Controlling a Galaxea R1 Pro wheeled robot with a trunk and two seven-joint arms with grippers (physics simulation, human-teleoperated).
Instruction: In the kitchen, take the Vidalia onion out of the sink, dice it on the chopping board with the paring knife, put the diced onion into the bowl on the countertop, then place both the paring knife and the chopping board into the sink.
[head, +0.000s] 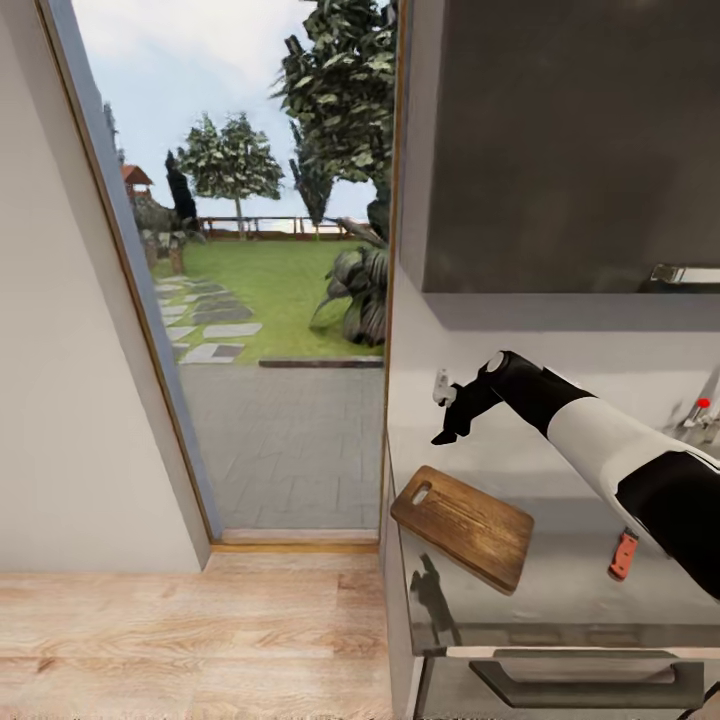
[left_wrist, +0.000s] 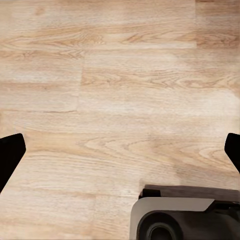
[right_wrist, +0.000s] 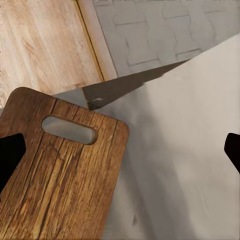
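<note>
While right claw (head: 447, 415) hovers open, empty, above table (head: 560, 590):
chopping board (head: 463, 526) at 6 o'clock below it; paring knife (head: 622, 556) w/ orange handle at 4. Left claw (left_wrist: 120, 150) open over wood floor (left_wrist: 100, 75).

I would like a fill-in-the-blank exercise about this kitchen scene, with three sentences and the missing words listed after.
1. The chopping board lies on the ____ and has a slot-shaped handle hole.
2. The right pincer hangs above the board with its fingers ____.
3. The left pincer looks down at a floor made of ____.

Missing words: countertop; open; wood
</note>
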